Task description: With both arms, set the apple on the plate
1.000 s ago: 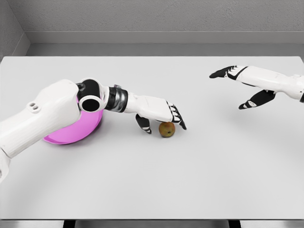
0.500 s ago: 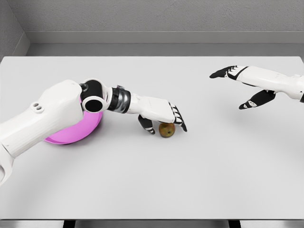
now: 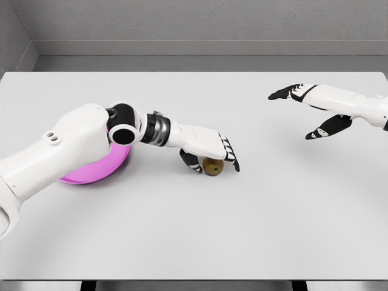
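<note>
Two white arms reach over a table: the left hand, fingers half-curled, cups but hasn't gripped the small, firm, roll-prone apple mid-table, right of the pink plate; the right hand hovers open near the right edge.

No legible text, labels or numbers anywhere.

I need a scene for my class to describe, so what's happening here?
The left hand is cupped over the apple on the white table, thumb and fingers either side, not lifting it. The pink plate sits behind that arm. The right hand hovers open, far off to the right.
</note>
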You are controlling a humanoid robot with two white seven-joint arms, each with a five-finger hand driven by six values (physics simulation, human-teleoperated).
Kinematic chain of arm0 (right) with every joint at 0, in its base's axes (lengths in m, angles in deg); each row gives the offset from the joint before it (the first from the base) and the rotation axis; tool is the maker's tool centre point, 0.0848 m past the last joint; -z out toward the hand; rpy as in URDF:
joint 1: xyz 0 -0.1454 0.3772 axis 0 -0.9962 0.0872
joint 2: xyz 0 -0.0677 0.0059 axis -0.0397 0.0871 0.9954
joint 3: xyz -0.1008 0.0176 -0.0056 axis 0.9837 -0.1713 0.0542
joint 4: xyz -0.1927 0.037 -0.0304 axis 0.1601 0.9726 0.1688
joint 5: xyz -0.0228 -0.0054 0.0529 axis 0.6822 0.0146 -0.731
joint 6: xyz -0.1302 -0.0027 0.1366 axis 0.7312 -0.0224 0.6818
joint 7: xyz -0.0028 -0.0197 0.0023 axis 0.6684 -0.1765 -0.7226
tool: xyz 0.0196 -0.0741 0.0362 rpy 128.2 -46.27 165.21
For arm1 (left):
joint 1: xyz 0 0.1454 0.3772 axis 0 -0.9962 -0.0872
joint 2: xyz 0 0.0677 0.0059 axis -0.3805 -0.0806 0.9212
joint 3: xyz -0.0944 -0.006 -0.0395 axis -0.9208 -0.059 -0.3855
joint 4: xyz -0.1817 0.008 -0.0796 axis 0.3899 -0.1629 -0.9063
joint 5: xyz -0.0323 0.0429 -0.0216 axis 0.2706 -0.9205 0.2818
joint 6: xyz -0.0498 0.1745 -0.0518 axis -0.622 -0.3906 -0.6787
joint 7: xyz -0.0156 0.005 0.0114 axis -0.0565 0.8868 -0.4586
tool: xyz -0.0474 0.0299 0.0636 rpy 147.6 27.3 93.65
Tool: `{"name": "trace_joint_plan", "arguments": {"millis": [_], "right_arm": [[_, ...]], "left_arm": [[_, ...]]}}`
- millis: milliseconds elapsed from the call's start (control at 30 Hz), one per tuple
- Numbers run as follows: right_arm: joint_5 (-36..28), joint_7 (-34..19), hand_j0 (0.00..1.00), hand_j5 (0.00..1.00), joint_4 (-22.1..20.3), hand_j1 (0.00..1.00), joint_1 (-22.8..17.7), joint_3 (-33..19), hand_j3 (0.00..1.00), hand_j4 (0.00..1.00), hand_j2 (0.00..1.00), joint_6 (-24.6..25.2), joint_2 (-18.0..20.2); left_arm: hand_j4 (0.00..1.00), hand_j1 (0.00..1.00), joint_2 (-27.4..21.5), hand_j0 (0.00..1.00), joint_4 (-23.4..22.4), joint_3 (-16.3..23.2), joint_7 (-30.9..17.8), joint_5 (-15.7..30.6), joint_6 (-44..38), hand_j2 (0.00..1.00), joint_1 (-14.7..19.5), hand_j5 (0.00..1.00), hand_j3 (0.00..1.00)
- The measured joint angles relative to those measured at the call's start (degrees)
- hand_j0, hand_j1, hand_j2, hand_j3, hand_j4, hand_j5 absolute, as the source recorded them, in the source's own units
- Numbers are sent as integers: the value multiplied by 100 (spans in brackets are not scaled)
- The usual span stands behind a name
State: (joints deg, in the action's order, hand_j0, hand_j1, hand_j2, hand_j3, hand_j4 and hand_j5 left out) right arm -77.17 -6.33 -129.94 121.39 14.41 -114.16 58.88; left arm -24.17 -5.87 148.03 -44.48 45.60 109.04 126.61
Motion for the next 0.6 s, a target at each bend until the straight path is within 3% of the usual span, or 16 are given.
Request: {"name": "trace_joint_plan", "arguments": {"millis": [600], "right_arm": [[3, 0, 100, 100, 1, 100, -26, 0, 100, 100, 100, 0, 62]], "left_arm": [[68, 68, 6, 68, 3, 93, 0, 1, 0, 68, 0, 68, 68]]}}
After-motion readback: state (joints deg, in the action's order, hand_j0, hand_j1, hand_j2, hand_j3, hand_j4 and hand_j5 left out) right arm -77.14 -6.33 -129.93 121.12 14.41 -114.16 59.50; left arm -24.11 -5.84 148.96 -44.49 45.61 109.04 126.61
